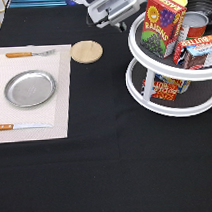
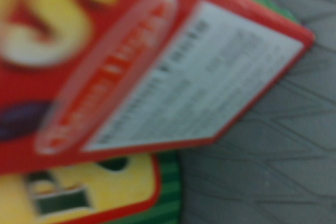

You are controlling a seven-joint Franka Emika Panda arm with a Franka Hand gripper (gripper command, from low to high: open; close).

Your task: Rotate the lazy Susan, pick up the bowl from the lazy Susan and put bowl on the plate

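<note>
At the exterior view's top, the gripper is held beside the lazy Susan, spread or closed cannot be told, because the bowl is tucked behind a raisin box on the upper tier, while the plate is seen bare.
</note>
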